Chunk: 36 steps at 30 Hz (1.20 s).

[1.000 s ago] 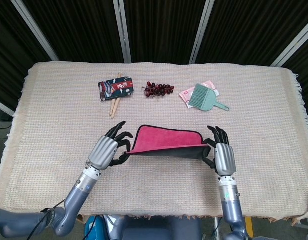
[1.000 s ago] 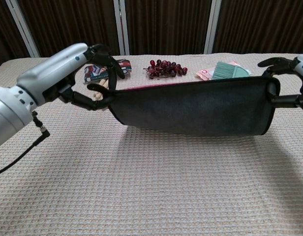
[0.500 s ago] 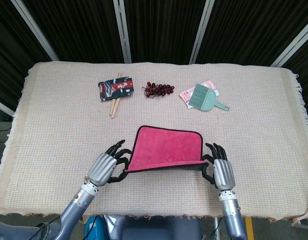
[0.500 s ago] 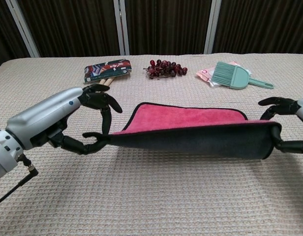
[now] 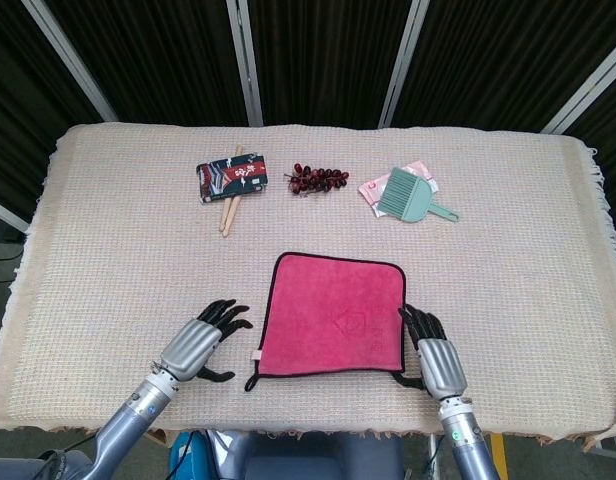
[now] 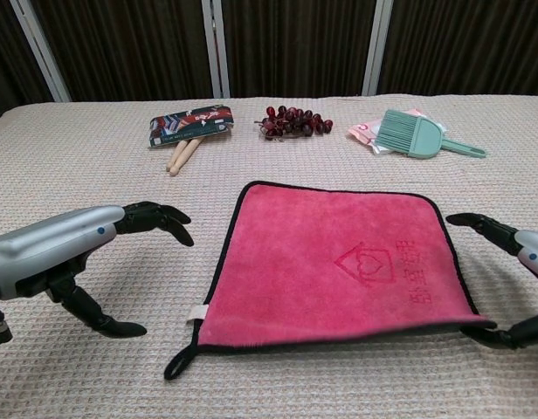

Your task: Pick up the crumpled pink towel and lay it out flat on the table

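**Pink towel spread mostly flat between the two hands**

The pink towel (image 5: 333, 315) lay mostly flat on the tabletop (image 5: 118, 240), spread out square with its dark edging showing all round. A small loop tag (image 6: 176, 365) trailed from its near left corner, and a stamped house-shaped mark (image 6: 365, 262) showed on the right half of the cloth.

The left hand (image 5: 196, 345) sat just beside the towel's left edge, apart from the cloth, its fingers (image 6: 155, 218) spread and curved with nothing in them; the thumb hung low and separate from the rest. The right hand (image 5: 433, 350) sat at the towel's right edge, also holding nothing, its fingers (image 6: 479, 227) splayed. In the chest view its thumb lay at the near right corner of the towel, touching or nearly touching the hem; I could not tell which.

At the far side of the tabletop, well apart from the towel, stood a row of other things. A printed packet (image 5: 231, 177) lay on the left with two wooden sticks (image 5: 229, 211) poking out from under it towards the robot. A bunch of dark red grapes (image 5: 319, 179) lay in the middle. To the right a green brush (image 5: 412, 195) rested on a pink packet (image 5: 373, 190).
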Each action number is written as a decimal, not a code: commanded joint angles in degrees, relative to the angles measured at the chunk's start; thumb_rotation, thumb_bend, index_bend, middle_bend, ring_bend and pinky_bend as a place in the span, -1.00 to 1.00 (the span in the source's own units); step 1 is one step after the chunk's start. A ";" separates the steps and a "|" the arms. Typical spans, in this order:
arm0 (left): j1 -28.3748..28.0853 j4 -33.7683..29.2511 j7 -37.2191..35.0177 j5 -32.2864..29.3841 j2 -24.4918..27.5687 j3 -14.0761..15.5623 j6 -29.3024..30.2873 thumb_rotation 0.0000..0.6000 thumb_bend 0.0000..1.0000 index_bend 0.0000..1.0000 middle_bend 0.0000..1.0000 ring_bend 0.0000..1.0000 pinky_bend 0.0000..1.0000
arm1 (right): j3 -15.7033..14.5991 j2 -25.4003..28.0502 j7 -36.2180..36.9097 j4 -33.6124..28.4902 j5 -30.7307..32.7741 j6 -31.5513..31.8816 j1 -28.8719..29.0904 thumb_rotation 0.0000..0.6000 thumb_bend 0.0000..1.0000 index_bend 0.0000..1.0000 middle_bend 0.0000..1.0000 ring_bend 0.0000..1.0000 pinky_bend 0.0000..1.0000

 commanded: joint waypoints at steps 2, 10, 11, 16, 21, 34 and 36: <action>1.52 -2.09 -2.83 2.32 2.26 -0.07 2.27 1.00 -1.00 -0.60 -0.86 -1.00 -0.94 | -0.94 0.75 -0.21 -1.78 -3.57 2.85 -1.35 1.00 -0.58 -1.00 -1.00 -1.00 -1.00; 4.75 -6.40 -3.22 5.16 7.27 0.00 6.75 1.00 -1.00 -0.62 -0.85 -1.00 -0.94 | -2.44 5.21 -2.20 -5.90 -6.93 5.29 -3.31 1.00 -0.58 -1.00 -1.00 -1.00 -1.00; 5.32 -6.92 -2.03 5.31 8.22 0.14 7.47 1.00 -1.00 -0.62 -0.85 -1.00 -0.94 | -2.54 6.31 -2.47 -6.30 -6.80 4.84 -3.27 1.00 -0.58 -1.00 -1.00 -1.00 -1.00; 11.51 -7.88 9.43 5.65 12.58 1.29 15.90 1.00 -1.00 -0.64 -0.86 -1.00 -0.94 | -2.16 11.86 -4.51 -4.57 -5.90 3.84 -3.38 1.00 -0.58 -1.00 -1.00 -1.00 -1.00; 18.29 -8.43 12.57 6.34 16.40 3.49 23.61 1.00 -1.00 -0.67 -0.88 -1.00 -0.94 | -2.05 15.77 -4.27 -1.93 -6.91 5.34 -4.42 1.00 -0.58 -1.00 -1.00 -1.00 -1.00; 29.27 -1.15 5.32 7.10 19.90 2.94 34.08 1.00 -1.00 -0.78 -0.94 -1.00 -0.97 | -1.27 19.80 0.28 1.79 -15.07 18.20 -9.86 1.00 -0.58 -1.00 -1.00 -1.00 -1.00; 29.92 -1.13 2.79 6.53 20.65 2.42 34.05 1.00 -1.00 -0.78 -0.93 -1.00 -0.97 | -0.98 20.05 1.26 2.15 -16.19 19.43 -10.18 1.00 -0.58 -1.00 -1.00 -1.00 -1.00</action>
